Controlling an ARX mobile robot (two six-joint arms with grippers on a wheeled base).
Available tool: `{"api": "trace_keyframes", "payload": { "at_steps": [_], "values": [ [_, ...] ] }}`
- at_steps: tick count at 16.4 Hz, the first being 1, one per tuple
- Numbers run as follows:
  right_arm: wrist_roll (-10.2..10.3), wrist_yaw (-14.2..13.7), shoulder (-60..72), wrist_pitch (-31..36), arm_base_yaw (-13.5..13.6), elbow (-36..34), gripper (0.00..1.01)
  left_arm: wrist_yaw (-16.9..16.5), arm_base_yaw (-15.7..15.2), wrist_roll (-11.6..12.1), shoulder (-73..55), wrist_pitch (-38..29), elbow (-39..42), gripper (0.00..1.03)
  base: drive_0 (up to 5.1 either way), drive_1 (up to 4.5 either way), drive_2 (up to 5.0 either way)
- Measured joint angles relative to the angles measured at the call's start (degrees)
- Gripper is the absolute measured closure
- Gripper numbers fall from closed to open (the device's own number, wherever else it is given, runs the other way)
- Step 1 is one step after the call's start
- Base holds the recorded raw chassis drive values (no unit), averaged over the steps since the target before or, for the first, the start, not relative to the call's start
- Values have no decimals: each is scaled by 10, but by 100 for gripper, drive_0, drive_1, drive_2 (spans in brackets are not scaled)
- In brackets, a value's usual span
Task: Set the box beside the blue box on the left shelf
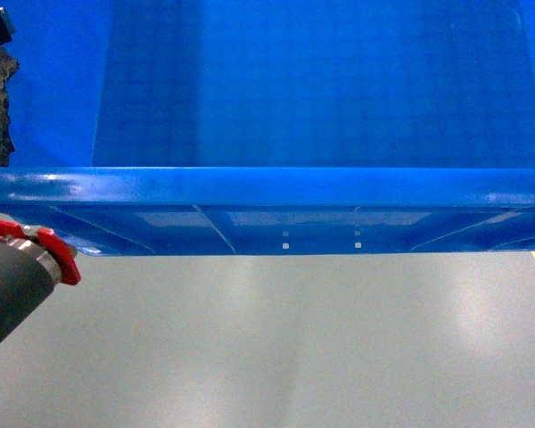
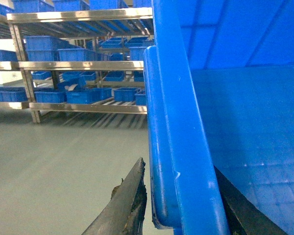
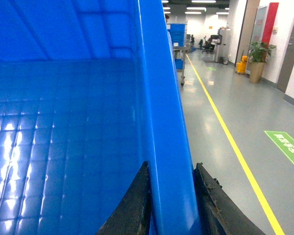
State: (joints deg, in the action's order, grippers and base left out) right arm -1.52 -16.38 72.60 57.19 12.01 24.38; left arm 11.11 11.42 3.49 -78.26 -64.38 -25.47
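The box (image 1: 321,89), a big open bright blue crate with a grid floor, fills the upper head view and hangs above the grey floor. My left gripper (image 2: 179,167) straddles its left rim, one dark finger (image 2: 133,198) outside and one inside, shut on it. On the opposite wall, my right gripper (image 3: 172,167) is shut on the rim, with its fingers pressed to both faces. The left shelf (image 2: 88,108), a metal rack, stands some way off to the left across the floor, and several blue boxes (image 2: 81,96) sit on it.
A yellow floor line (image 3: 235,147) runs along the right side, with a green floor mark (image 3: 286,147) beyond it. A potted plant (image 3: 258,58) and a yellow bucket (image 3: 242,64) stand far down the aisle. My left arm's grey and red wrist (image 1: 36,259) shows low left.
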Motion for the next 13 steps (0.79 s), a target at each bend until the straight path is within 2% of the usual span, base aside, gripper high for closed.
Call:
{"api": "trace_keyframes", "payload": {
  "at_steps": [5,13],
  "values": [
    [0,0,0,0,0,0,84,0,0,0,0,0,0,74,-158,-158,-158],
    [0,1,-1,1,0,0,84,2,0,0,0,0,0,74,-51,-51,-51]
  ]
}}
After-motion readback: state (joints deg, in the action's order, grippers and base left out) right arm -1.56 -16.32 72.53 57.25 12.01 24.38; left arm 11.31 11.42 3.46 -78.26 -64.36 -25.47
